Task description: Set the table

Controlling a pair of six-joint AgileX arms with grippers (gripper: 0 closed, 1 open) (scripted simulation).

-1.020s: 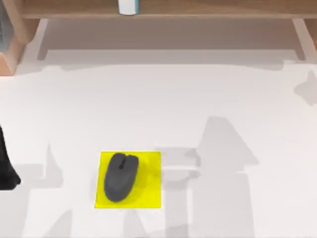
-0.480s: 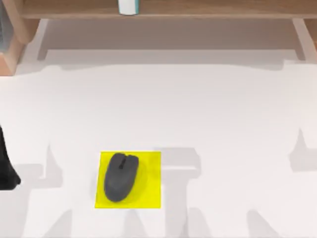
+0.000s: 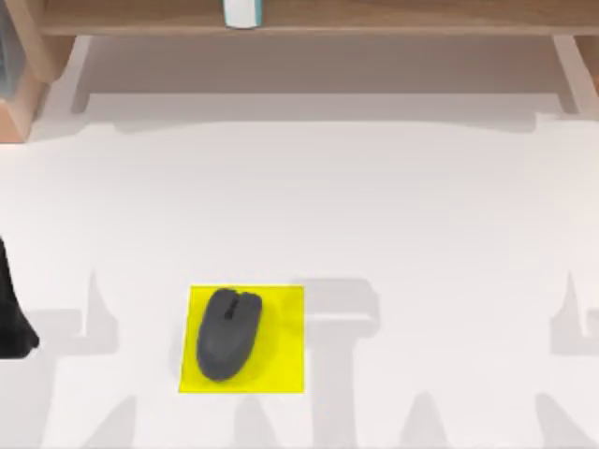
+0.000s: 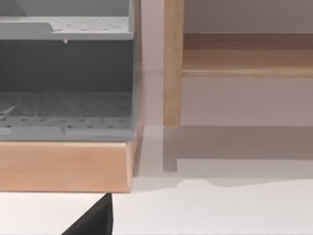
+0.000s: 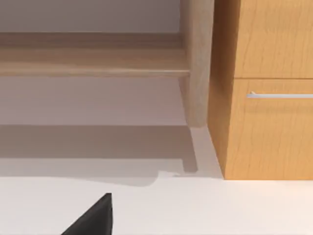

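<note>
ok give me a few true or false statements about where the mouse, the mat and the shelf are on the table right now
1. The dark grey mouse lies on the yellow mat. True.
2. The mat sits at the top view's far right side of the table. False: it sits left of the middle, near the front edge.
3. A wooden shelf runs along the far edge of the table. True.
4. The mouse covers the whole mat. False: it sits on the mat's left part, with bare yellow showing to its right.
5. A small white and blue thing stands on the shelf. True.
6. The mouse is touching the shelf. False: a broad stretch of bare white table lies between them.
</note>
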